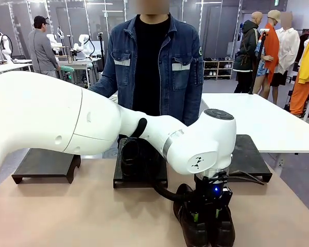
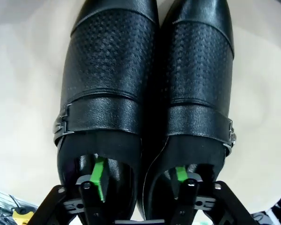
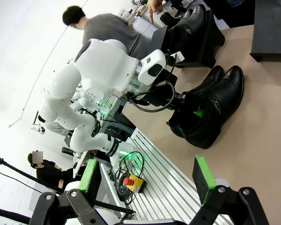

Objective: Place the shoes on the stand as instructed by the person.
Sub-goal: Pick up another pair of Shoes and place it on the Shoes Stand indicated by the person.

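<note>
Left pincer, one green pad inside each opening, pinches together the inner walls of two glossy black leather shoes with perforated vamps and buckled straps, on the beige tabletop. Right pincer: spread, empty. Three low black stands; the middle stand carries a second black pair.

A robotics lab: a white robot arm reaches over the beige table. Beyond the table stand white work tables and a shoe shelf. Beside it an aluminium frame carries a yellow emergency-stop box.
</note>
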{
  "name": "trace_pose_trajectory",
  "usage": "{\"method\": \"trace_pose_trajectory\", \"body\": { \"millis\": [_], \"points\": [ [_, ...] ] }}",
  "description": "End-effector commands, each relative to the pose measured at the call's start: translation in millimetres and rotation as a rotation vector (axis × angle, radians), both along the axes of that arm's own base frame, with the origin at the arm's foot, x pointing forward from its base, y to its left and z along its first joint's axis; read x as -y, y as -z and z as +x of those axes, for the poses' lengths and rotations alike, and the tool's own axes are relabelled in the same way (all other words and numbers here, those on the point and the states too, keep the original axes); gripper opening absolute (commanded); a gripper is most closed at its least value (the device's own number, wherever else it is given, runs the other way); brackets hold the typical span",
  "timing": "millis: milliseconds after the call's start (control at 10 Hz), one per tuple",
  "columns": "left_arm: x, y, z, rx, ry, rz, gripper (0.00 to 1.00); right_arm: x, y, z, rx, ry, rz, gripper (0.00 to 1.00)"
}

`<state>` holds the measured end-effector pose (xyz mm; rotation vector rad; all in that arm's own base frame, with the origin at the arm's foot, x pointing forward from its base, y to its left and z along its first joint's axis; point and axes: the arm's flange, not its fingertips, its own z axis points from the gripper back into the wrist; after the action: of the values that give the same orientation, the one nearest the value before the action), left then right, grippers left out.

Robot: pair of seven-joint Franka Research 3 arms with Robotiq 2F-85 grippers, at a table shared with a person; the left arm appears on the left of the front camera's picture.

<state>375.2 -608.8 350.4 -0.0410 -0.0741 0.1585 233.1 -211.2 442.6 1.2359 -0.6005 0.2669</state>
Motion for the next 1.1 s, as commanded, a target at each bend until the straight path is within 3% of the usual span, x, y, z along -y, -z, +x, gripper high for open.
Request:
{"method": "trace_pose_trajectory", "body": {
  "millis": [0,600,800,1000],
  "points": [
    [-3,0,-4,-0.031,0.040,0.009,0.00,2,-1,0,0.024,0.004,0.011,1.00],
    [-5,-5,-4,-0.046,0.079,0.050,0.00,2,-1,0,0.024,0.004,0.011,1.00],
    [-3,-40,-10,-0.029,0.125,0.042,0.00,2,-1,0,0.024,0.004,0.011,1.00],
    [-10,-104,-21,0.022,0.186,0.067,0.00,2,-1,0,0.024,0.004,0.011,1.00]
  ]
}}
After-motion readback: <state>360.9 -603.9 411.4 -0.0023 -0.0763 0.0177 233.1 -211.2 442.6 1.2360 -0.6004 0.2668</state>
